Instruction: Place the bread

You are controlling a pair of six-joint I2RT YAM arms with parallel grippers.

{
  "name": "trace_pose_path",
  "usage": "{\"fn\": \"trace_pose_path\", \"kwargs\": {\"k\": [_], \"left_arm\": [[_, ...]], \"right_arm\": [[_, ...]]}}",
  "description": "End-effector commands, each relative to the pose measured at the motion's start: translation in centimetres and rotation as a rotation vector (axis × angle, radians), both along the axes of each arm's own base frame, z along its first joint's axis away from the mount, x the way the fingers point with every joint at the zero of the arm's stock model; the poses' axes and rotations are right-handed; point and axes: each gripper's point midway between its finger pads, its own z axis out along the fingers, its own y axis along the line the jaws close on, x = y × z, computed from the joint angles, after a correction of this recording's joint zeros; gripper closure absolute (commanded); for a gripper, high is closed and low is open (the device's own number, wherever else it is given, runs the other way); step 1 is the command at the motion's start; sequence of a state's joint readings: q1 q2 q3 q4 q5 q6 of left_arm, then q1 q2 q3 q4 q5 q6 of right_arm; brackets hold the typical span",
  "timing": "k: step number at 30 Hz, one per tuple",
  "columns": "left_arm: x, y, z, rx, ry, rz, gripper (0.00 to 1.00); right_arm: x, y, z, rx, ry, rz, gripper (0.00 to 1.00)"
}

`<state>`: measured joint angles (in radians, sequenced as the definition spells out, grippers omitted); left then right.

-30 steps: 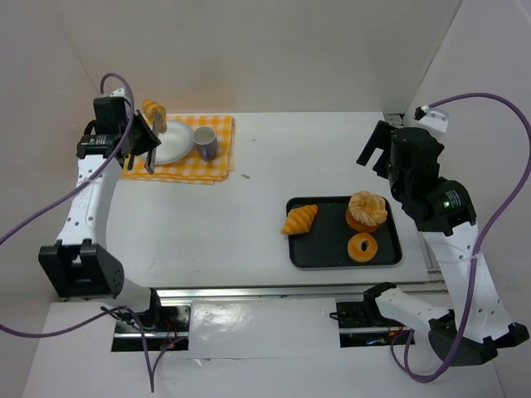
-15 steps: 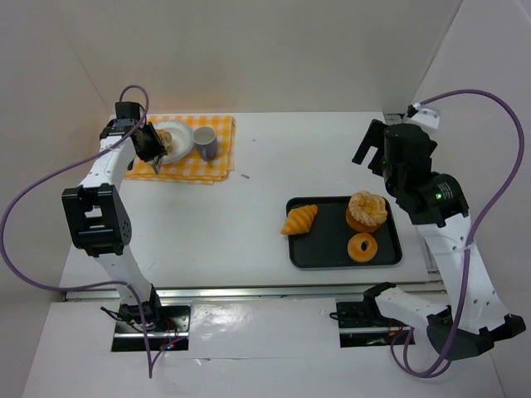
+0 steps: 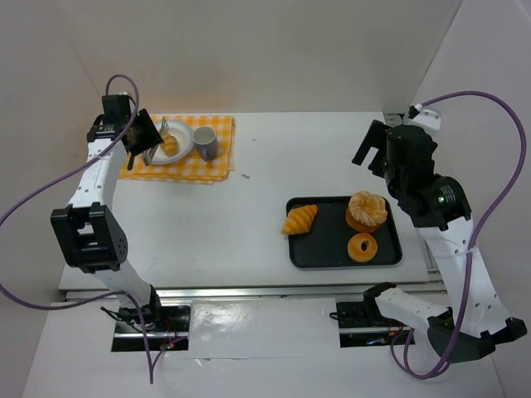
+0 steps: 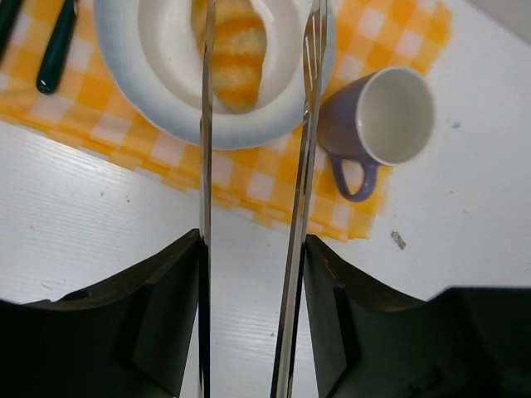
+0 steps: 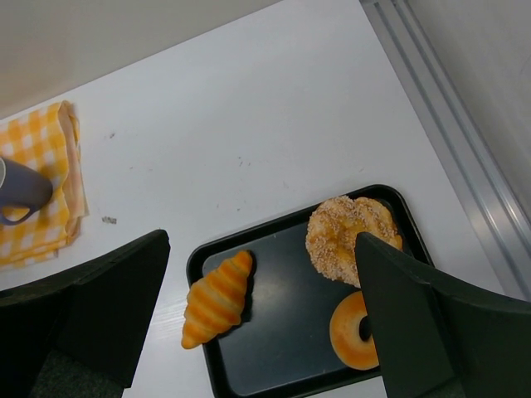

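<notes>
Left gripper (image 3: 156, 141) over the far-left corner of the table. Claw spread, holding metal tongs, their arms either side of the bread (image 4: 235, 50) (left arm crosses the bread's edge in the wrist view; contact unclear). Bread lies on the white plate (image 4: 249, 134), on the yellow checked cloth (image 4: 398, 33). Purple mug (image 4: 386, 116) just beside the plate. Right gripper (image 3: 372, 149) raised above the black tray (image 3: 292, 249), claw wide apart, empty. Tray holds a croissant (image 3: 299, 219), seeded bun (image 3: 367, 209) and doughnut (image 3: 362, 246).
</notes>
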<state>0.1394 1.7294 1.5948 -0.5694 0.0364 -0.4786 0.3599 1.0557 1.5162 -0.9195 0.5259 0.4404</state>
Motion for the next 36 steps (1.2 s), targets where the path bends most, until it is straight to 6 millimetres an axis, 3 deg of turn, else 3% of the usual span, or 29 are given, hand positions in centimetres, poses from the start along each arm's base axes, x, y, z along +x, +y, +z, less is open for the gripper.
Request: {"fn": "trace_pose_path", "kwargs": {"k": [1, 3, 4, 7, 8, 12, 13, 14, 17, 20, 24, 28, 33, 36], "left_arm": [[-1.3, -1.5, 8.8, 0.019, -0.222, -0.024, 0.39], [-2.1, -3.4, 10.1, 0.027, -0.255, -0.097, 0.41], [-2.9, -5.7, 11.6, 0.032, -0.292, -0.154, 0.41], [-4.6, -9.4, 11.2, 0.029, -0.286, -0.269, 0.41], [-5.5, -12.2, 11.1, 0.006, -0.286, -0.346, 0.41], [-9.1, -18.3, 9.3, -0.031, -0.247, -0.506, 0.42], [-9.3, -19.7, 9.1, -0.043, -0.262, -0.536, 0.42], [-10.9, -22.8, 9.3, -0.082, -0.274, -0.622, 0.42], [-13.8, -28.2, 7.7, -0.11, -0.25, -0.793, 0.36], [-15.9, -31.3, 4.5, -0.091, -0.154, -0.908, 0.36], [-18.7, -34.1, 2.9, -0.061, -0.07, -1.059, 0.36], [-20.0, -35.7, 1.5, 0.055, -0.035, -1.098, 0.34], [-20.3, -34.8, -1.6, 0.199, 0.068, -1.078, 0.32], [-20.9, -35.5, -2.4, 0.191, 0.101, -1.106, 0.3]], "right_arm": [[-0.1, -0.2, 1.2, 0.024, -0.059, -0.005, 0.0], [-0.1, -0.2, 1.2, 0.024, -0.059, -0.005, 0.0], [0.0, 0.0, 0.8, 0.024, -0.05, 0.003, 0.0], [0.1, 0.2, 0.6, 0.028, -0.048, 0.012, 0.0], [0.1, 0.2, 0.6, 0.028, -0.048, 0.012, 0.0], [0.4, 0.5, 0.1, 0.03, -0.044, 0.02, 0.0], [0.6, 0.8, -0.2, 0.032, -0.033, 0.031, 0.0], [0.6, 0.8, -0.2, 0.032, -0.033, 0.031, 0.0], [1.0, 1.1, -0.2, 0.036, -0.032, 0.039, 0.0], [0.8, 1.0, -0.4, 0.033, -0.023, 0.039, 0.0], [0.3, 0.5, -0.1, 0.027, -0.035, 0.02, 0.0], [0.3, 0.5, -0.1, 0.027, -0.035, 0.02, 0.0], [0.3, 0.5, -0.1, 0.027, -0.035, 0.02, 0.0], [0.3, 0.5, -0.1, 0.027, -0.035, 0.02, 0.0]]}}
